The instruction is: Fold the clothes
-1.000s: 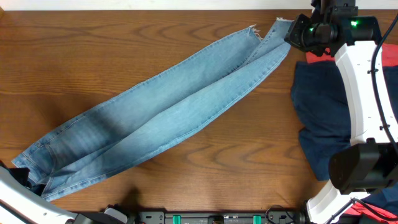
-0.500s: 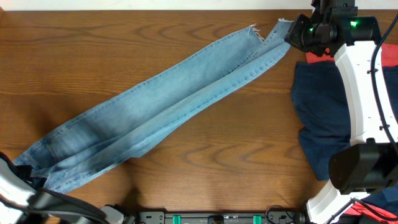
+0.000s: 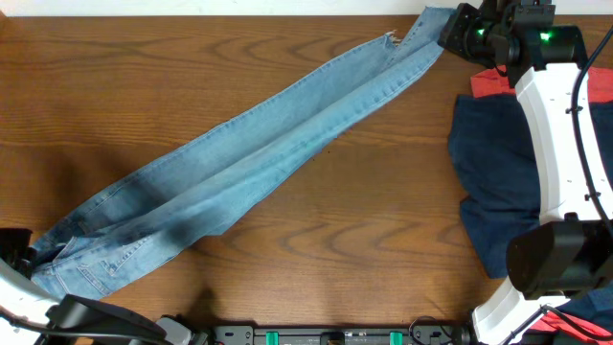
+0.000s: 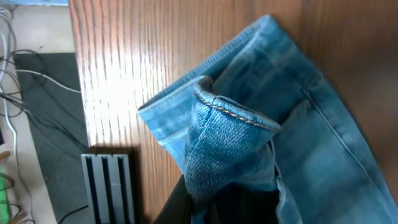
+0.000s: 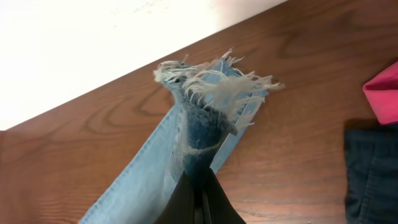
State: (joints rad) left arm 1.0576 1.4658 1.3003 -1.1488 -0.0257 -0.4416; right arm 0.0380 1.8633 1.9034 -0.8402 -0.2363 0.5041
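Jeans [image 3: 249,163] drawn tauter, long axis lower-left to upper-right, left hand [image 4: 217,200] pinching waistband [image 4: 236,115], right hand [image 5: 196,199] pinching hem [image 5: 217,84]

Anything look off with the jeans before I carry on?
Hems are uneven: the right pincer pinches one frayed hem of the jeans, while the other leg's hem lies free, short of it. The waistband is bunched in the left pincer.
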